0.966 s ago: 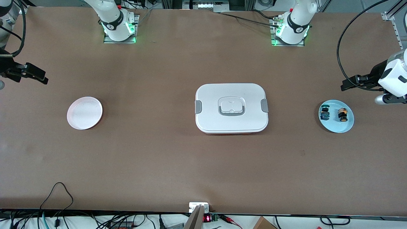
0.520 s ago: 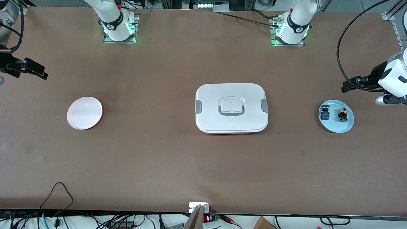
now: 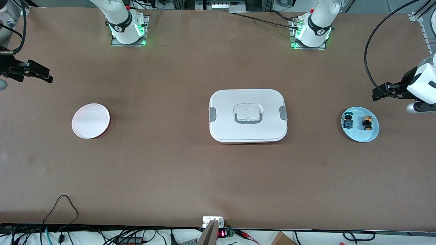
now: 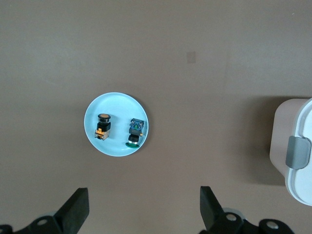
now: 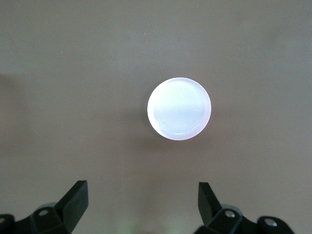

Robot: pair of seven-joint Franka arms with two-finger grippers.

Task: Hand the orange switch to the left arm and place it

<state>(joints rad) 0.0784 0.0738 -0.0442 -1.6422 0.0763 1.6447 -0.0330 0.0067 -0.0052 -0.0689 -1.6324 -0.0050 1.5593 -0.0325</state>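
While both claws, left (image 3: 377, 94) and right (image 3: 42, 75), hung spread, two switches lay on one blue plate (image 3: 360, 135); orange switch (image 3: 367, 122) pointed its cap toward the camera.

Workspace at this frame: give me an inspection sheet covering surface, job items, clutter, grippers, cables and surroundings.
Surface: brown table, bare between the items.
Job's things: orange switch lies on the blue plate at the left arm's end; white box shut, mid-table; white plate at the right arm's end holds nothing.
Clutter: blue switch beside the orange one on the same plate.
Grippers: left gripper open, holding nothing, up in the air near the blue plate; right gripper open, holding nothing, up near the white plate.
Cables: black cable hangs to the left arm's wrist; loose leads at the table edge nearest the camera.
Surroundings: arm bases lit green.
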